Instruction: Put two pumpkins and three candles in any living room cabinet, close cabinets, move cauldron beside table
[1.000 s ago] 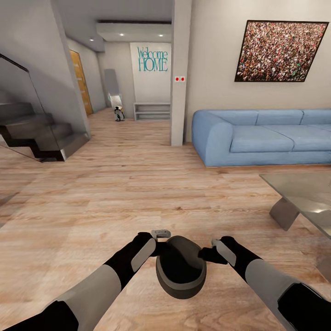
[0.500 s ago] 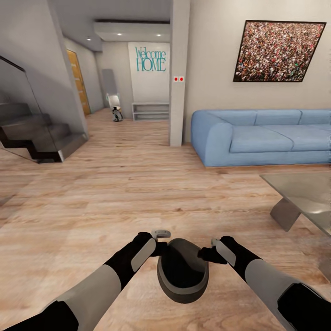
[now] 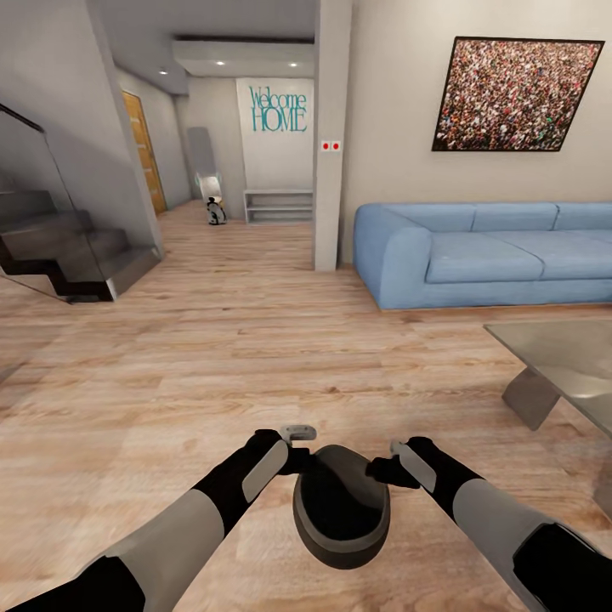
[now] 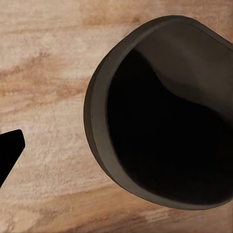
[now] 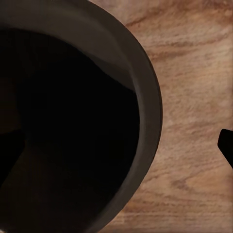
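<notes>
The matte black cauldron (image 3: 342, 508) stands on the plank floor in front of me, its wide mouth turned up toward the head camera. My left gripper (image 3: 299, 455) is open over one side of it and my right gripper (image 3: 380, 467) is open over the opposite side. In the left wrist view the cauldron's rim (image 4: 96, 121) and dark inside show, with one black fingertip (image 4: 8, 153) apart from it. The right wrist view shows the rim (image 5: 145, 107) and a fingertip (image 5: 227, 145) at the frame's edge. The grey-green table (image 3: 561, 357) stands to my right. Pumpkins, candles and cabinet are out of view.
A blue sofa (image 3: 484, 251) lines the far wall under a framed picture (image 3: 518, 93). A square pillar (image 3: 331, 136) stands beside it, with a hallway behind. Dark stairs with a glass rail (image 3: 59, 246) rise at the left. Open wood floor lies ahead.
The whole view has shifted slightly, so the camera moved. The cauldron has drifted a little right and lower between the grippers; both arms keep their pose.
</notes>
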Robot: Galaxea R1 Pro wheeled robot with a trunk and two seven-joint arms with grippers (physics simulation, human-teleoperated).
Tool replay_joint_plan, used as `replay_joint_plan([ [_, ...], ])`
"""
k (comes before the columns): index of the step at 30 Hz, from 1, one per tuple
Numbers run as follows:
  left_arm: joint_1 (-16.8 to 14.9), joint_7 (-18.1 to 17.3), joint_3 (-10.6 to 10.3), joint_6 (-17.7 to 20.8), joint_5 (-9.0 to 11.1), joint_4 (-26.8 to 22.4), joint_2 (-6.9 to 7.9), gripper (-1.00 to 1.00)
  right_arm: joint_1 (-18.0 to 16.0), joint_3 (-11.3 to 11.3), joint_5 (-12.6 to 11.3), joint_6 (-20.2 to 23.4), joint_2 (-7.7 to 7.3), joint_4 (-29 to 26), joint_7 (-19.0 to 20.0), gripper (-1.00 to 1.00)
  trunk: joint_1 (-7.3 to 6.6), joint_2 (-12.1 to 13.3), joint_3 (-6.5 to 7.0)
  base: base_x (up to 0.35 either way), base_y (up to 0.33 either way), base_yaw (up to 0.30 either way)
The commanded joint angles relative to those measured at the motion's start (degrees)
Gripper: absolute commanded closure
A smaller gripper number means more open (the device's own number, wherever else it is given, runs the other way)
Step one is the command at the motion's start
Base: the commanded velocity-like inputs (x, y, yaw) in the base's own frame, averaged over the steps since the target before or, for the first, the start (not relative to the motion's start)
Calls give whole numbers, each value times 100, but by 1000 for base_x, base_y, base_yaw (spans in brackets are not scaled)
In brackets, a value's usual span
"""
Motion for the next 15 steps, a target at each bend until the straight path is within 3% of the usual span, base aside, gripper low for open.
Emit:
replay_joint_plan([
  [1,-5,54,-15,4,58,-4,0,-100,-2,39,-61,18,-7,-18,-49,-100,-1,-2,-6,0,0,0],
  [5,-5,54,-19,-3,57,-4,0,-100,-2,39,-61,16,-7,-18,-49,-100,-1,-2,-6,0,0,0],
  [13,-5,54,-19,-132,63,-4,0,-100,-2,51,-60,-52,-7,-18,-47,-100,19,-13,-183,0,0,0],
  [15,-5,54,-17,-153,65,1,0,-100,-2,142,-60,-132,-7,-15,-48,-100,25,-16,-227,0,0,0],
])
